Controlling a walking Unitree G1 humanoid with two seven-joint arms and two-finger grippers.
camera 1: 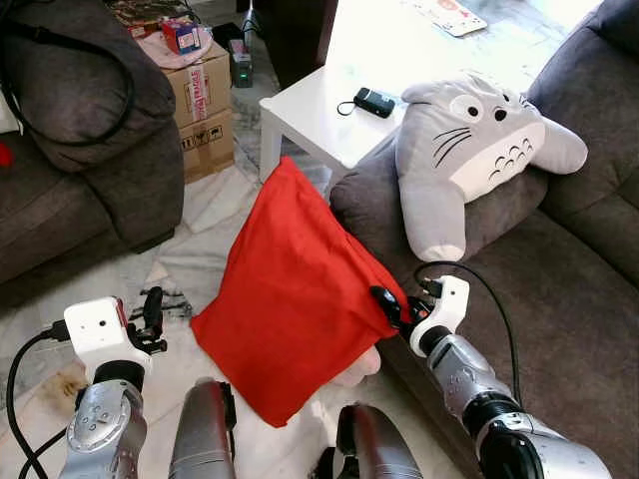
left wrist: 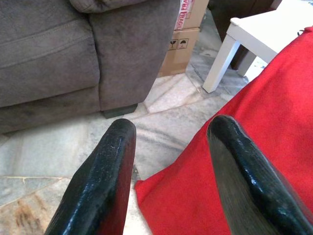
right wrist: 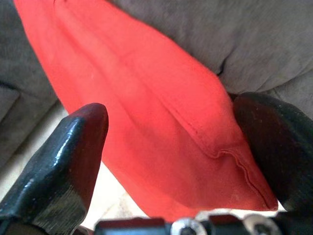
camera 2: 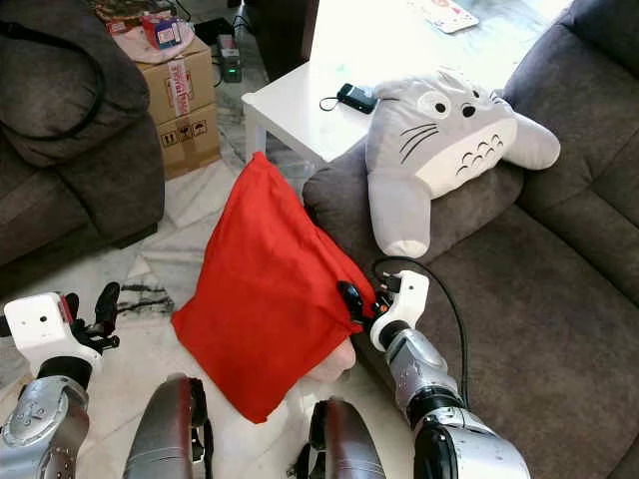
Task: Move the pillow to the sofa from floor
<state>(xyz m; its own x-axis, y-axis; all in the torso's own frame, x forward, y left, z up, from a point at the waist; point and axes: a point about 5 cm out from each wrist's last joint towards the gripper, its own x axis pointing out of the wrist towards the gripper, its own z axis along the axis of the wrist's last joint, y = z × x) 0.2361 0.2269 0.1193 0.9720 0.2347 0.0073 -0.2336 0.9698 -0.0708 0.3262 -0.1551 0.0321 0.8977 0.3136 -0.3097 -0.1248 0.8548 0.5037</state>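
Two tools are showing: the right tool (camera 1: 387, 305) is straddling the red pillow's (camera 1: 290, 289) corner, fingers spread, not yet pinching. Pillow is leaning against the sofa's (camera 1: 559, 299) front edge, bottom on the floor (camera 1: 200, 249); lifting remains. Left tool (left wrist: 171, 181) is hovering spread.

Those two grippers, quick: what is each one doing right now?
Left gripper: open, holding nothing, beside the red pillow.
Right gripper: open around the pillow's corner, not clamped.
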